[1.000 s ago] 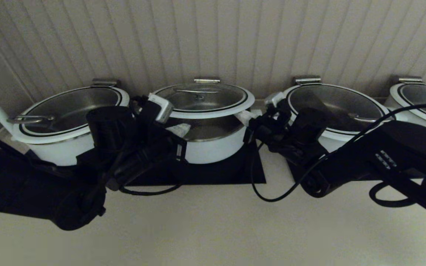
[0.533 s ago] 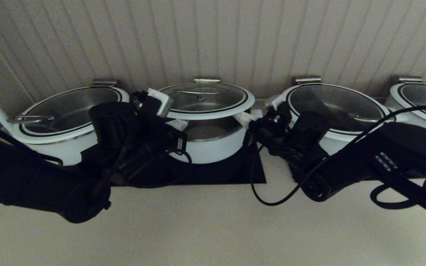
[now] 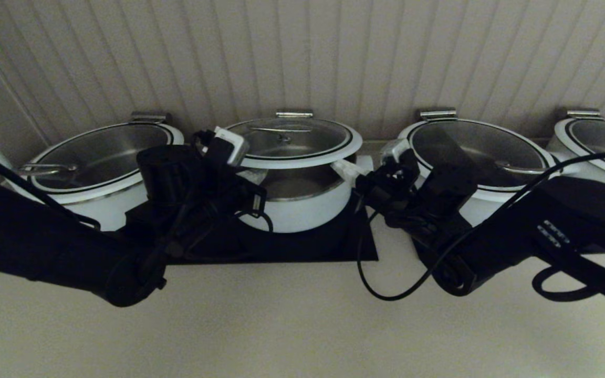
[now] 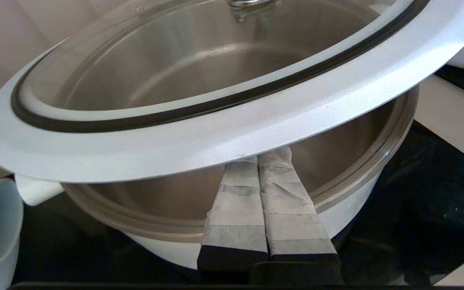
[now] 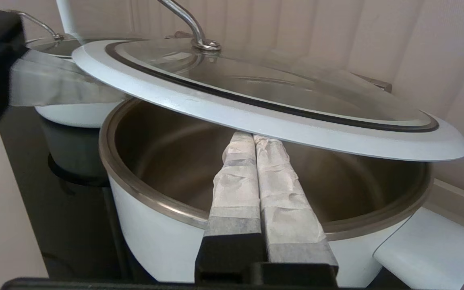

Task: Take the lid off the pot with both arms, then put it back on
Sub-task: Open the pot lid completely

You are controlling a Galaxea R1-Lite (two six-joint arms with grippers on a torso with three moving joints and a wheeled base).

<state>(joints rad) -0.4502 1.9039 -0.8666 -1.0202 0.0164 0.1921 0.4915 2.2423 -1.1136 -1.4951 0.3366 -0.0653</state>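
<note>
The lid (image 3: 292, 139), glass with a white rim and a steel bar handle, hangs a little above the pot (image 3: 302, 210) and is tilted. The pot's steel inside shows under it. My left gripper (image 3: 252, 177) is shut, and its taped fingers sit under the lid's left rim. My right gripper (image 3: 352, 170) is shut under the right rim. In the left wrist view the fingertips (image 4: 258, 155) touch the underside of the lid (image 4: 232, 129) over the pot (image 4: 361, 193). The right wrist view shows the same: gripper (image 5: 252, 139), lid (image 5: 280, 117), pot (image 5: 155, 225).
Wider white pots with lids stand to the left (image 3: 97, 173), to the right (image 3: 481, 152) and at the far right (image 3: 596, 142). A black mat (image 3: 302, 247) lies under the pot. A ribbed wall stands close behind. Loose cables hang from both arms.
Both arms have shifted a little, and the left arm's elbow has risen. The lid stays held at about the same height above the pot.
</note>
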